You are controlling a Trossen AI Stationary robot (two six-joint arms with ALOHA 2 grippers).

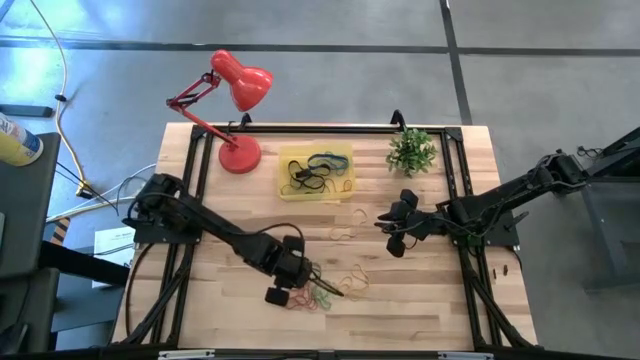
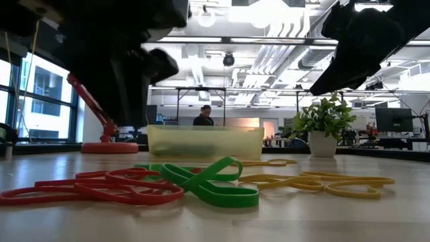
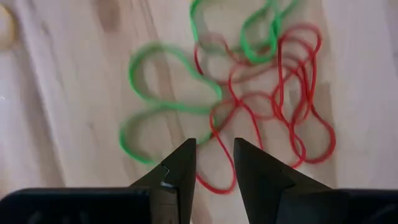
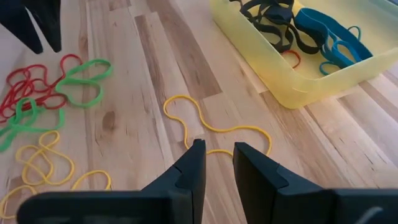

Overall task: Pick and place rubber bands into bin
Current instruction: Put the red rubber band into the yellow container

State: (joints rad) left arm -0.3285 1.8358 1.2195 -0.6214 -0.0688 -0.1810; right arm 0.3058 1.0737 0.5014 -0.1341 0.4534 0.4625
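Though blurred, red and green rubber bands [image 3: 261,93] under left gripper [image 3: 214,155], fingers slightly apart, empty.

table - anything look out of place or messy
Yes: loose rubber bands lie outside the bin. Red bands and green bands are tangled beneath the left gripper; yellow bands lie beneath the right gripper. Nothing looks damaged.
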